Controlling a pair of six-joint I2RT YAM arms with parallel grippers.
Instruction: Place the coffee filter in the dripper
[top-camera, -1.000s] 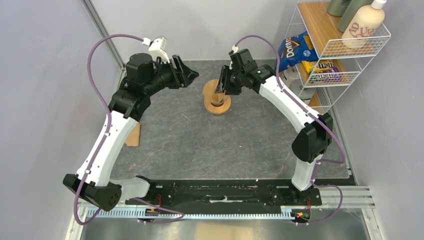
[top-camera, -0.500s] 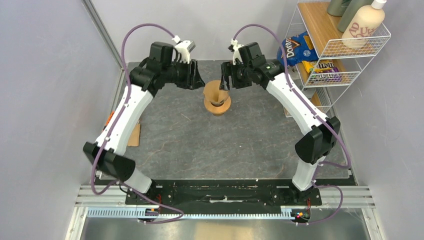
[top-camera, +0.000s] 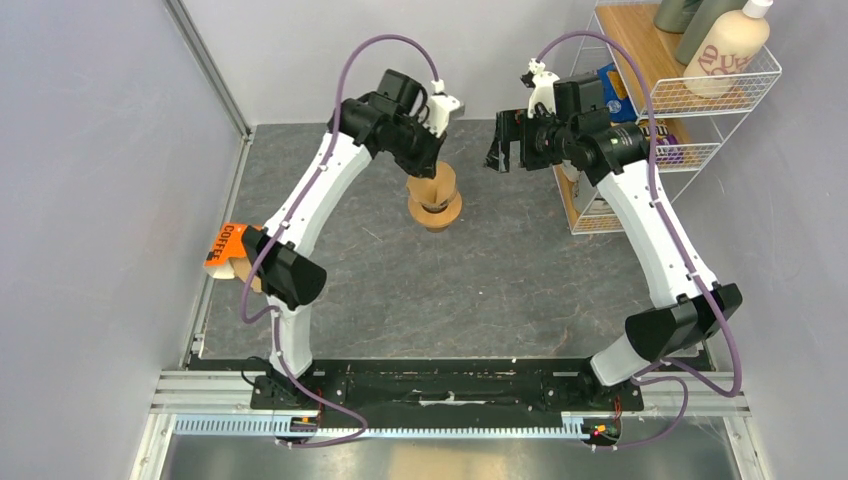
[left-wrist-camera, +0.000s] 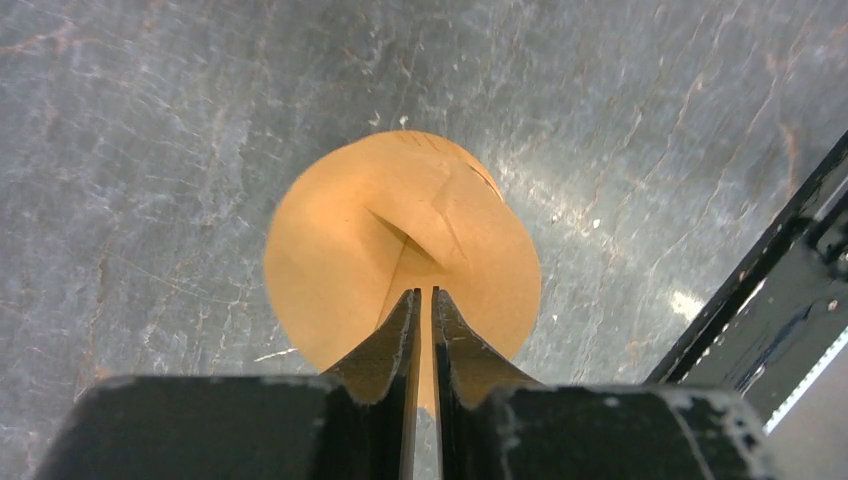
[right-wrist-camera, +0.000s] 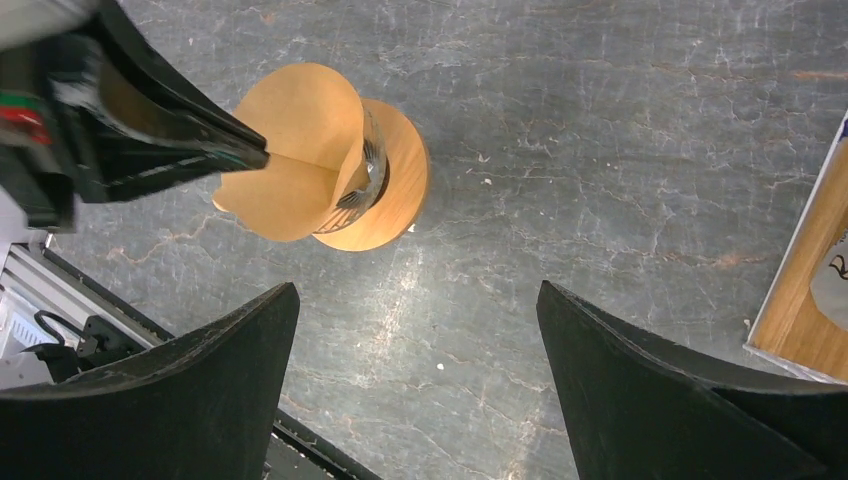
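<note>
**Seating the paper cone.** The bench (top-camera: 500, 290), dark and stone-patterned, has both arms reaching toward its far middle. The dripper (right-wrist-camera: 400, 180) stands upright there on its wooden collar. The coffee filter (left-wrist-camera: 400, 230) sits opened as a cone in the dripper's mouth, its rim well proud of the glass and creased on the right arm's side.

Step in hand, by judgement: final seating of the paper, with placement nearly done. The next move calls for a gentle downward press along the inner wall without tipping the dripper, then a clean lift away.

Left claw (left-wrist-camera: 424, 300): jaws drawn to a thin slit, tips at the filter's near rim. Whether they nip a fold cannot be told.

Right claw (right-wrist-camera: 417, 290): spread wide, holding nothing, off to the side above the bench
</note>
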